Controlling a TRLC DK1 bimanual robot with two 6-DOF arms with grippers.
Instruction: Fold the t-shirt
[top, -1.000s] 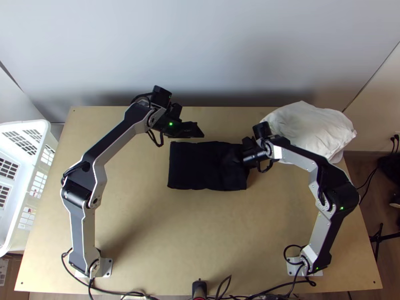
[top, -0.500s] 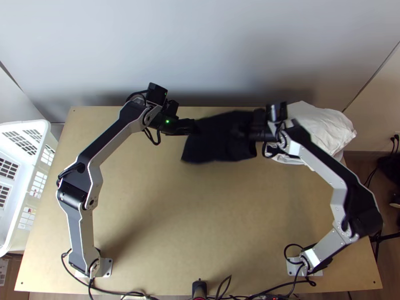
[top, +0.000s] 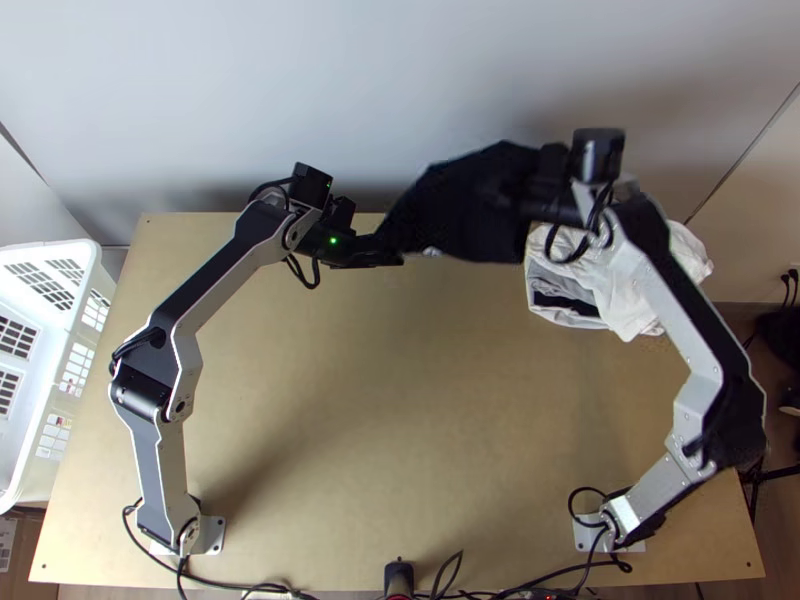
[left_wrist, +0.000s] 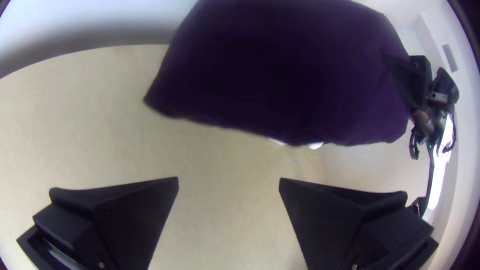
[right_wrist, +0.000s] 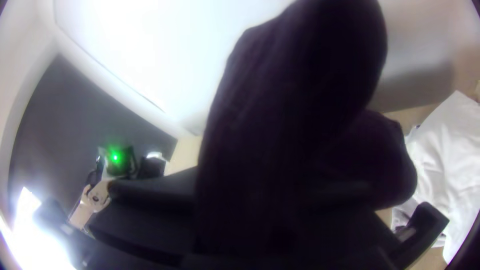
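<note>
The dark t-shirt (top: 465, 205), folded into a compact bundle, hangs off the table near its back edge. My right gripper (top: 530, 195) is shut on the bundle's right end. In the right wrist view, the t-shirt (right_wrist: 300, 115) covers much of my right gripper (right_wrist: 280, 215). By the bundle's lower left corner is my left gripper (top: 392, 252). In the left wrist view, my left gripper (left_wrist: 228, 185) has its fingers wide apart with nothing between them, and the t-shirt (left_wrist: 280, 75) stands beyond them, apart from the fingertips.
White cloth (top: 650, 265) lies heaped at the table's back right, with something dark at its near side. A white plastic basket (top: 88, 300) stands at the left edge. A wall (top: 400, 80) rises behind the table.
The right gripper has lifted the folded t-shirt off the table, moving it back and to the right. The left gripper has shifted slightly left.
</note>
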